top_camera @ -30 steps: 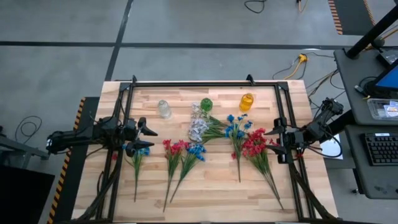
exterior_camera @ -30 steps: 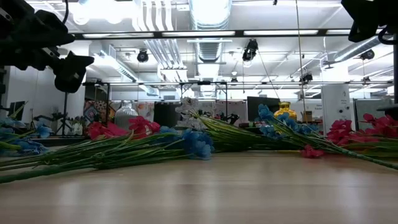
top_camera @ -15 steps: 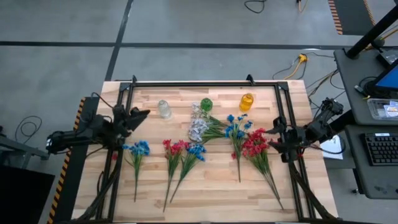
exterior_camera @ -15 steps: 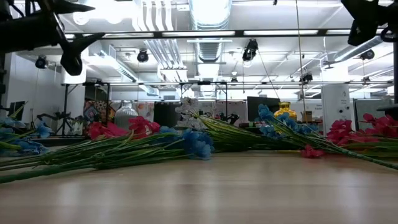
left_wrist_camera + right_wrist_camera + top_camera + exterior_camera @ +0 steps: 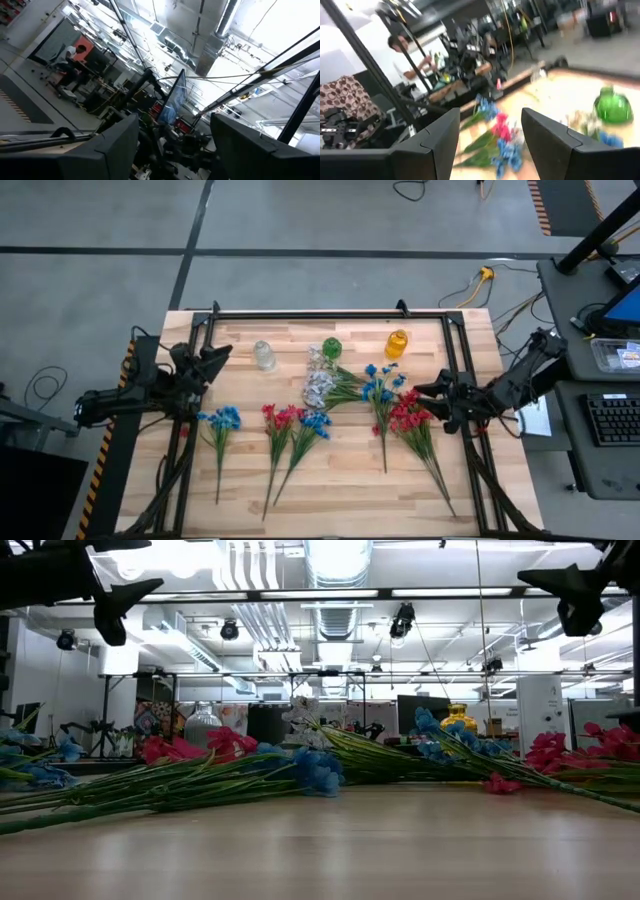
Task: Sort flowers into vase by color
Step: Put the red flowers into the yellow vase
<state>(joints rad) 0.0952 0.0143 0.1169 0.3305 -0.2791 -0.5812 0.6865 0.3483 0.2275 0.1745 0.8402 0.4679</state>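
Several flower sprays lie flat on the wooden table, blossoms toward the far edge: blue, red, blue, white, blue and red. Behind them stand a clear vase, a green vase and a yellow vase. My left gripper hangs open above the table's left side, tipped upward, with only the room between its fingers. My right gripper is open above the right-hand red spray, pointing level toward the table's left.
A black frame runs round the table's far and side edges. Bare wood lies along the near edge. Beyond the table, a person shows in the left wrist view and another in the right wrist view. A desk with a keyboard stands at the right.
My left gripper has risen from beside the left blue spray, gone toward the far edge and tipped upward. My right gripper has rolled about its own line and reached toward the table's left, over the right red spray. The flowers and vases have not moved.
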